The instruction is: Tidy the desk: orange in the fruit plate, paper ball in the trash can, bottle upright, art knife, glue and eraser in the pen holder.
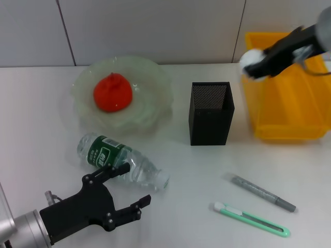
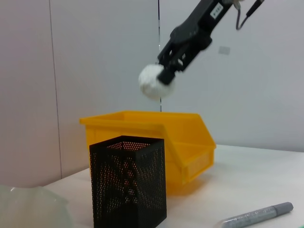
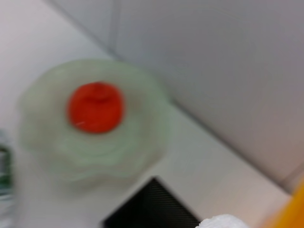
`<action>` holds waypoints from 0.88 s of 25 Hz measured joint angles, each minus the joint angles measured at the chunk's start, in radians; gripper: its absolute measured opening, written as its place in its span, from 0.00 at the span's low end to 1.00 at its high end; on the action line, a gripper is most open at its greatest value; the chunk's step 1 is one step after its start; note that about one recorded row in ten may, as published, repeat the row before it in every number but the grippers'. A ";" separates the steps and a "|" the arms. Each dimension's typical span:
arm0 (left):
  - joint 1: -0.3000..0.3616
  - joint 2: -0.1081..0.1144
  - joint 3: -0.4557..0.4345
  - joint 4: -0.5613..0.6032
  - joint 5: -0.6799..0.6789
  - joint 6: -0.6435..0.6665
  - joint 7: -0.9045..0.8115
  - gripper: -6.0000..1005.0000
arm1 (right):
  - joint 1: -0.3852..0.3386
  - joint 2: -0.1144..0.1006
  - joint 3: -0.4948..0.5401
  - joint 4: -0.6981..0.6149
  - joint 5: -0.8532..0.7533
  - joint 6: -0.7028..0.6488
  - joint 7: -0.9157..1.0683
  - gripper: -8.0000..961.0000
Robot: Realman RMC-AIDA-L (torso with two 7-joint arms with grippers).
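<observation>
Right pincer (image 1: 257, 66): clamped on the white crumpled paper ball (image 1: 251, 61), above the yellow plastic bin (image 1: 289, 111).
Left pincer (image 1: 135, 187): apart, near the lying clear plastic bottle (image 1: 121, 160), far from the bin.

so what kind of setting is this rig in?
Probably a lab mock-up of an office desk: plain white tabletop against a bare panelled wall, with staged desk props like a black mesh pen holder and yellow plastic bin.

A white crumpled paper ball (image 1: 252, 59) hangs gripped above the rim of the yellow trash bin (image 1: 289, 111); orange (image 1: 112, 92) sits in its plate (image 1: 150, 108).
</observation>
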 joint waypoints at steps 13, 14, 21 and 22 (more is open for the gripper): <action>-0.005 0.000 0.000 0.001 0.000 0.002 0.000 0.84 | -0.070 0.000 0.112 -0.021 -0.105 0.079 -0.001 0.54; -0.007 0.000 0.000 0.000 0.000 0.003 0.000 0.84 | -0.078 0.001 0.115 -0.047 -0.111 0.107 0.000 0.54; -0.010 0.000 0.000 -0.001 0.000 0.014 0.000 0.84 | -0.075 -0.001 0.173 -0.166 -0.118 0.191 0.000 0.56; -0.011 0.000 0.000 -0.002 0.000 0.016 0.000 0.84 | -0.074 -0.001 0.183 -0.204 -0.115 0.222 0.000 0.56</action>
